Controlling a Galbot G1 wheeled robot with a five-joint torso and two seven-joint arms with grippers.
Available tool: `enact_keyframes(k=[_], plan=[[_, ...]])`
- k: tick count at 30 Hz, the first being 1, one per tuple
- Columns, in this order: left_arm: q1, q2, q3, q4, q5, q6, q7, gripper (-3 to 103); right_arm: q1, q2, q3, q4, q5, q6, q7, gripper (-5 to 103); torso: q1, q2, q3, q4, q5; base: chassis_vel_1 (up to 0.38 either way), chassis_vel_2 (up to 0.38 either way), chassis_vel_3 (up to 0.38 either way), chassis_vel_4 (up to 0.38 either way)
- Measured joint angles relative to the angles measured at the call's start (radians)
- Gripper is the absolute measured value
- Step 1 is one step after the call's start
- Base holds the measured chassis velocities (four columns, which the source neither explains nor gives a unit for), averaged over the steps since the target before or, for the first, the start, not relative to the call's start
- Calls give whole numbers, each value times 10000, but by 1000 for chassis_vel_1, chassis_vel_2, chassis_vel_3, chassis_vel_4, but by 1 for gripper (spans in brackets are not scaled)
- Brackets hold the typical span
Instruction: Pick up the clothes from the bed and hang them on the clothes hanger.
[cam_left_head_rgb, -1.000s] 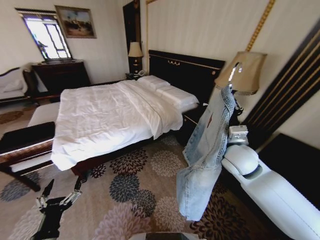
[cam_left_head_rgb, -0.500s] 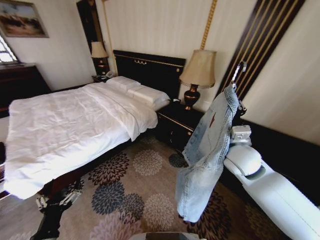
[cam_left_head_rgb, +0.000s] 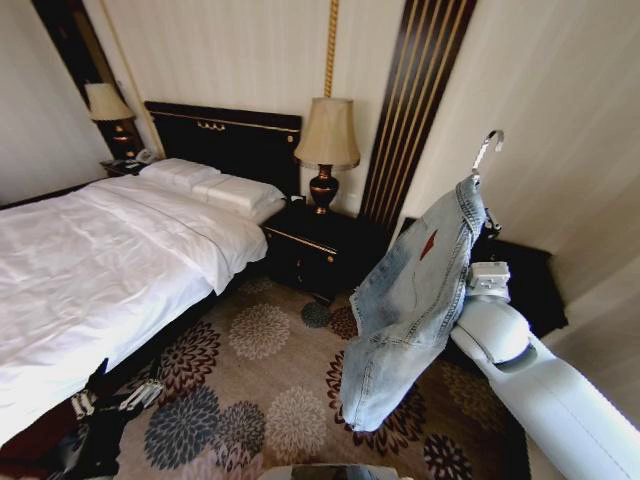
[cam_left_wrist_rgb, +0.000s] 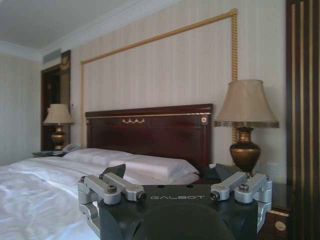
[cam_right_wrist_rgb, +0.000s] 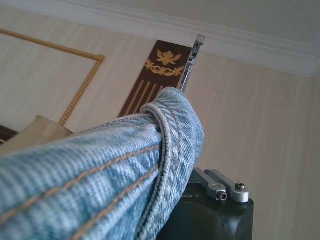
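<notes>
1. Far left in my head view is the wide bed (cam_left_head_rgb: 90, 260) with white sheets, white pillows and a tall dark headboard with gold trim. My left wrist view looks across the bed (cam_left_wrist_rgb: 35, 195) toward that same headboard. Nothing denim lying on the sheets that I can see.
2. My left gripper (cam_left_head_rgb: 115, 395) hangs low at the bottom left, over the floral carpet (cam_left_head_rgb: 270, 400) just beside the bed's edge. In the left wrist view my left gripper (cam_left_wrist_rgb: 175, 187) has its 2 silver fingers (cam_left_wrist_rgb: 112, 187) spread wide apart, holding nothing.
3. Past the bed there's a dark wooden nightstand (cam_left_head_rgb: 315, 245) with a brass table lamp with a beige shade (cam_left_head_rgb: 325, 145) on top, against the striped wall.
4. Right of that is the light-blue faded denim jacket (cam_left_head_rgb: 415, 305), draped on the thin hanger; only its small metal hook (cam_left_head_rgb: 487, 148) pokes out above the collar. The jacket hangs clear of the floor, well apart from the bed.
5. My right arm (cam_left_head_rgb: 545, 390) comes up from the bottom right corner to the jacket. The right wrist view has the denim jacket (cam_right_wrist_rgb: 100, 175) right against the camera with the hook (cam_right_wrist_rgb: 191, 60) sticking up behind it. My right gripper's fingers are nearly closed, holding the hanger, the cloth partly covers them.
</notes>
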Motion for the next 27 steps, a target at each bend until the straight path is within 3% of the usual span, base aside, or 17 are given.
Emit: enact_keyframes(k=[14, 27], plan=[[0, 0, 0, 0, 0, 0, 0, 100, -1717, 396, 1315, 505, -288, 165, -119, 21, -1, 0, 0, -1, 1, -128, -127, -129, -121], [0, 0, 0, 0, 0, 0, 0, 100, -2538, 654, 1883, 748, -517, 328, -234, 21, -1, 0, -1, 1, 0, -124, -119, -129, -130]])
